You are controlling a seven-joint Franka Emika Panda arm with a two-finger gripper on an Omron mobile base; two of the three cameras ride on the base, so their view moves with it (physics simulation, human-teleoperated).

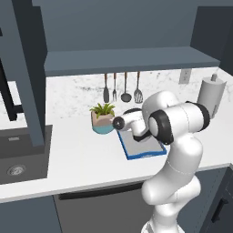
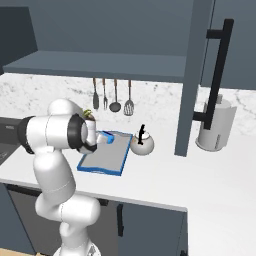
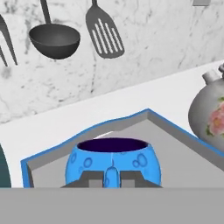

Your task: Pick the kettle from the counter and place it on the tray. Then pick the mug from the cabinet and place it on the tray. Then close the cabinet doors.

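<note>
My gripper is shut on the bright blue mug, whose dark inside faces up. The mug is held low over the grey inside of the blue-rimmed tray on the white speckled counter. The whitish-pink kettle with a black handle stands right at the tray's far right corner, seemingly on the counter just outside the rim; its flowered side fills the right edge of the hand view. Both cabinet doors stand open. The cabinet shelf is bare.
A teal-and-tan plant pot stands left of the tray. A grey paper-towel roll stands to the right. Utensils hang on the wall behind. A dark sink lies at far left.
</note>
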